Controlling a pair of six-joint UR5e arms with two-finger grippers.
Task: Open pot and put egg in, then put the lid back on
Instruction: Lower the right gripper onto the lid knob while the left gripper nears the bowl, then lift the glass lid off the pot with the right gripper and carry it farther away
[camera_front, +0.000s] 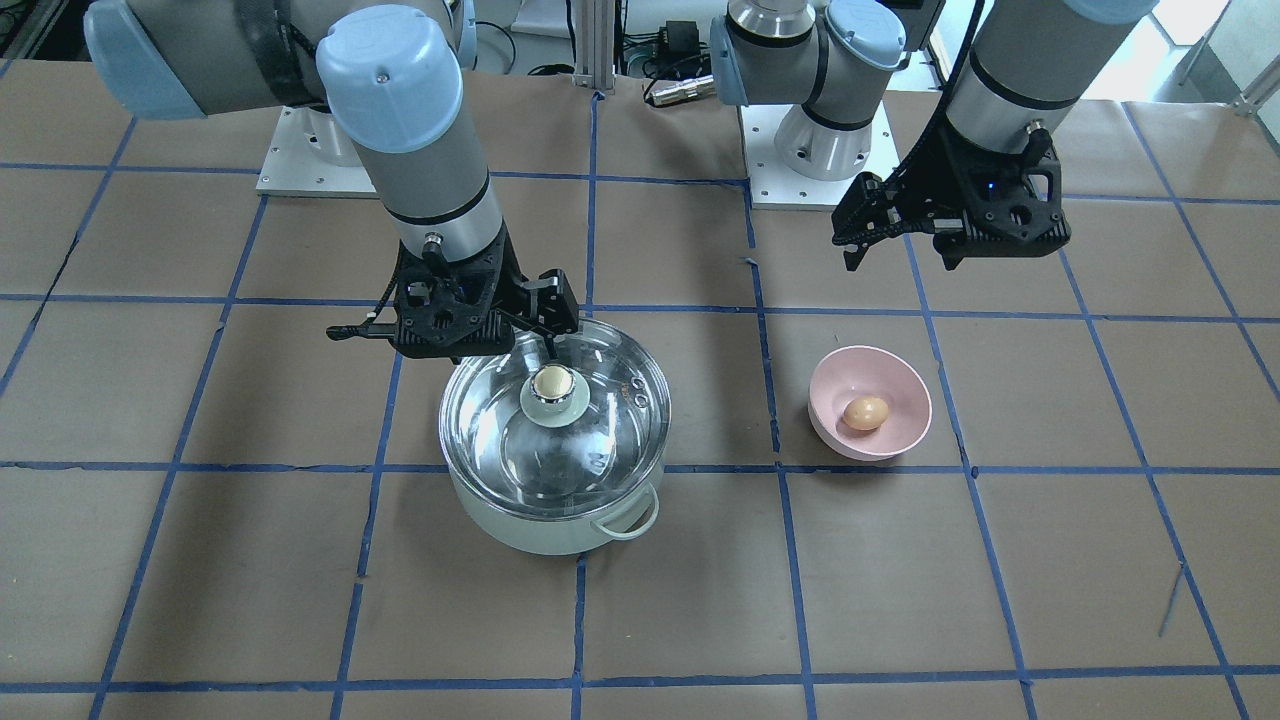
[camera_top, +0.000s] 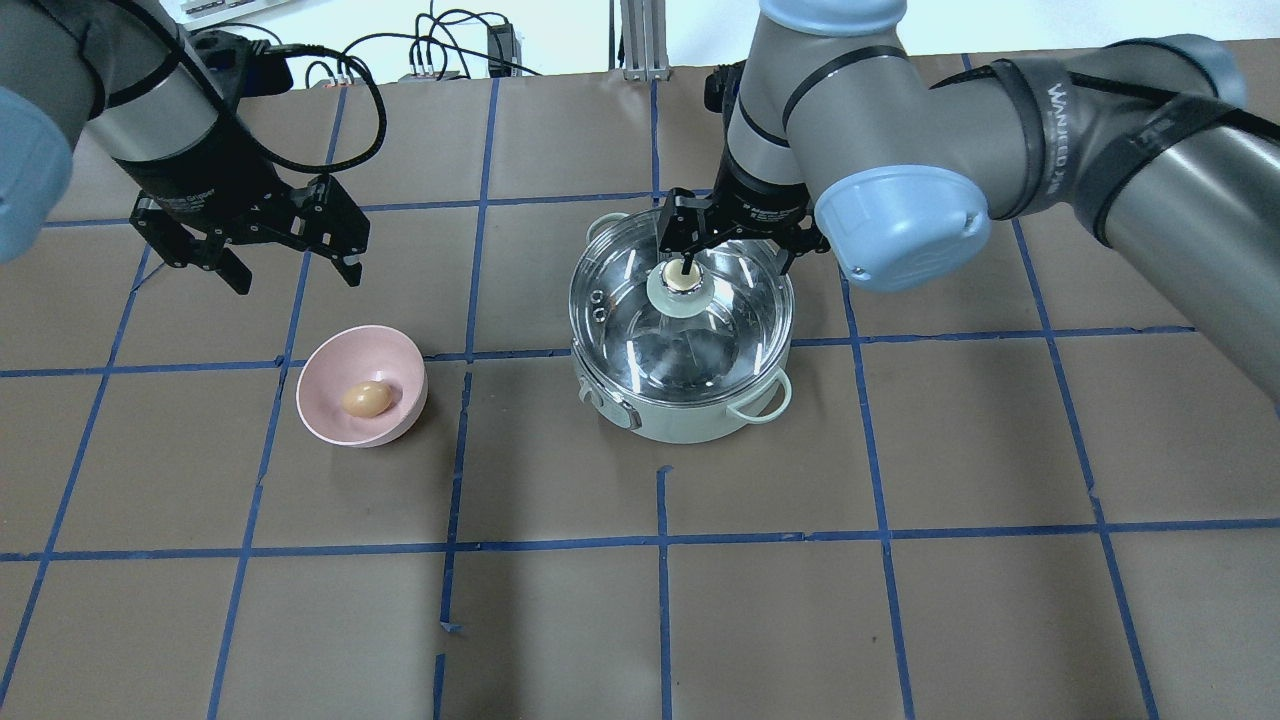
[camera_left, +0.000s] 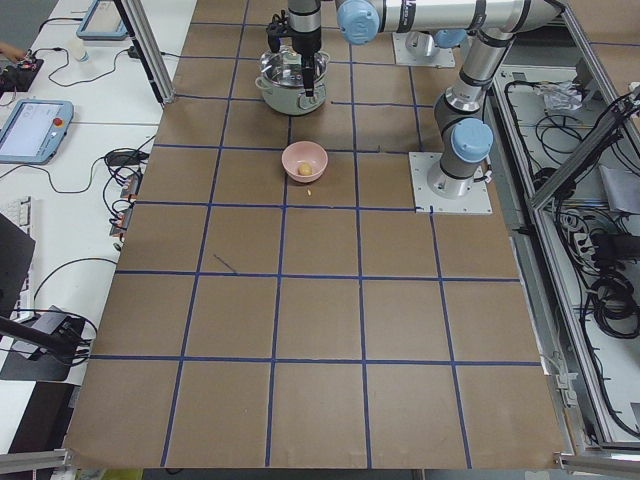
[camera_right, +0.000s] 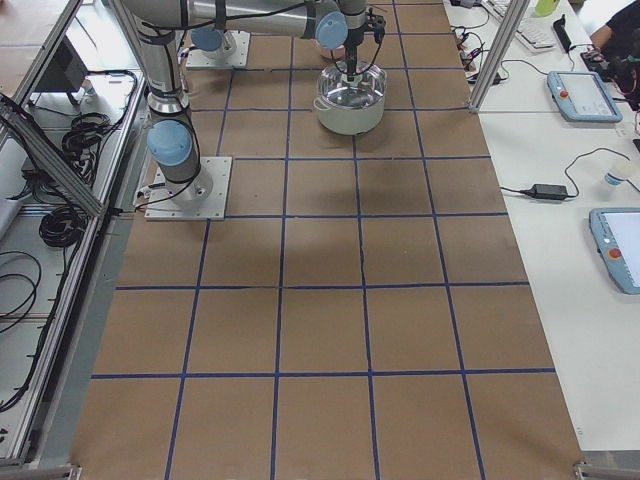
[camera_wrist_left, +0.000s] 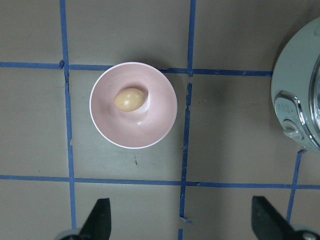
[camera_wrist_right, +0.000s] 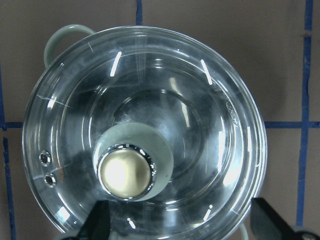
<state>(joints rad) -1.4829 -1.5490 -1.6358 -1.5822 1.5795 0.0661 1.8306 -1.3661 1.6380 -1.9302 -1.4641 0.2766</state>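
Brown-paper bench (camera_top: 900, 600) with blue tape grid. Pink bowl (camera_top: 315, 408) sits nearest on the robot's left side, egg (camera_top: 366, 399) lying inside it, untouched. Pot (camera_top: 690, 425) stands well apart from the bowl, toward the right, with one loop handle (camera_top: 765, 400) facing the near side. Lid (camera_top: 730, 330) is seated flat on the pot, knob (camera_top: 682, 279) up. Right pincer (camera_wrist_right: 182, 222) hovers over the lid's far side with fingers spread wide, one fingertip just beside the knob, gripping nothing. Left pincer (camera_top: 296, 278) hangs above the bench beyond the bowl, fingers apart and empty.
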